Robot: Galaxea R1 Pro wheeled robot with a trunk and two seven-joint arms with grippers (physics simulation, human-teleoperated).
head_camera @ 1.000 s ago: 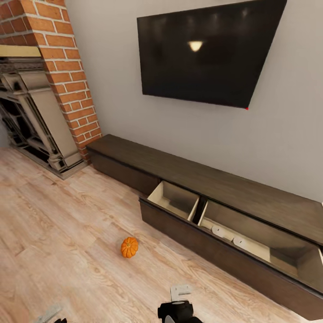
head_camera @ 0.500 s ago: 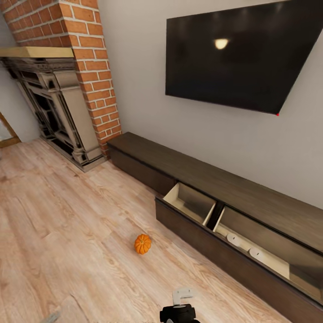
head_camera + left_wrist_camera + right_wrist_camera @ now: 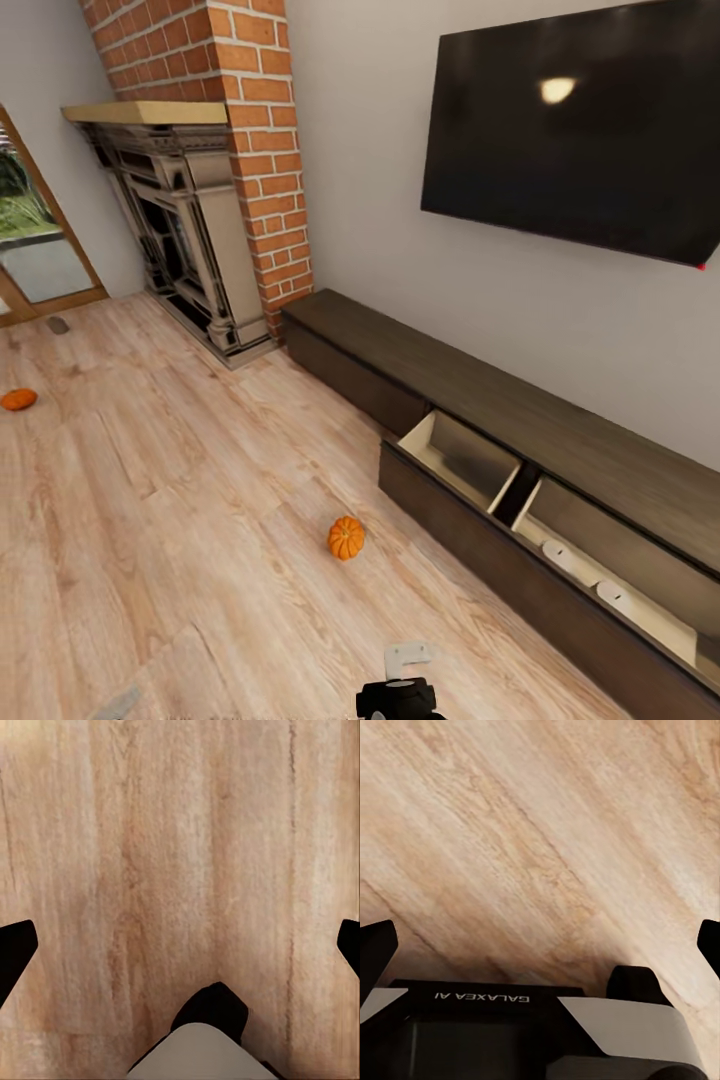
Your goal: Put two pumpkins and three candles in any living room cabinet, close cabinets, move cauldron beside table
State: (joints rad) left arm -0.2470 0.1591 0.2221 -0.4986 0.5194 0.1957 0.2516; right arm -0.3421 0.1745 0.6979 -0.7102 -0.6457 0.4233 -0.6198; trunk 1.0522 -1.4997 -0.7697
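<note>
One orange pumpkin (image 3: 346, 537) sits on the wood floor, just in front of the dark-brown cabinet (image 3: 520, 420). A second pumpkin (image 3: 18, 399) lies far off at the left, near the glass door. The cabinet's wide drawer (image 3: 470, 525) stands pulled out. Two pale candles (image 3: 558, 553) (image 3: 615, 596) lie in its right compartment; the left compartment looks bare. My left gripper (image 3: 180, 945) hangs open over bare floorboards, and my right gripper (image 3: 540, 945) is open over the floor too. The cauldron and the table are out of view.
A brick chimney with a dark fireplace (image 3: 190, 240) stands left of the cabinet. A black TV (image 3: 580, 150) hangs on the wall above it. A glass door (image 3: 35, 250) is at the far left, with a small grey object (image 3: 58, 325) on the floor by it.
The whole view has swung to the left, so the camera moved. The second pumpkin, the door and the small grey object have come into sight. Nothing in the room moved.
</note>
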